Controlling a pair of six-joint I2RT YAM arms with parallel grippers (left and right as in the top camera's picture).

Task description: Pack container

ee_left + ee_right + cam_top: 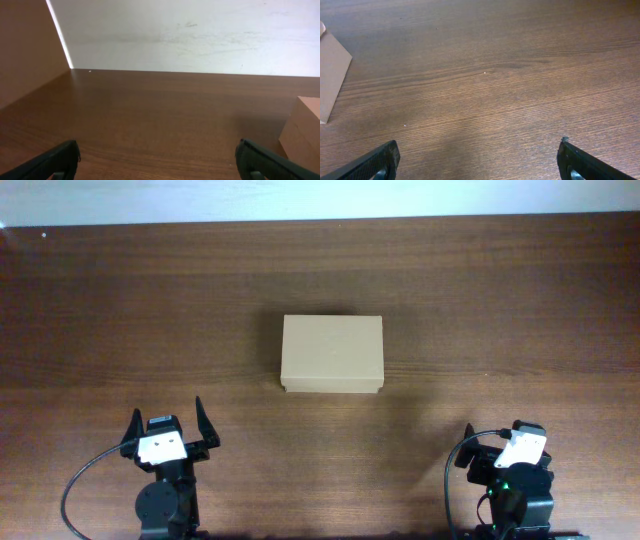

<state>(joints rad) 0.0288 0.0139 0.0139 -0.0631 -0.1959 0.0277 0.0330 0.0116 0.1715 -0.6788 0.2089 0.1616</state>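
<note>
The container [332,354] is a plain tan cardboard box with its lid shut, lying flat in the middle of the wooden table. Its corner shows at the right edge of the left wrist view [304,131] and at the left edge of the right wrist view [331,75]. My left gripper [168,423] is open and empty near the front left of the table, well short of the box; it also shows in the left wrist view [159,159]. My right gripper [510,442] is open and empty at the front right; it also shows in the right wrist view [479,159].
The brown wooden table [120,310] ends at a pale wall [300,198] at the back. No other objects are in view.
</note>
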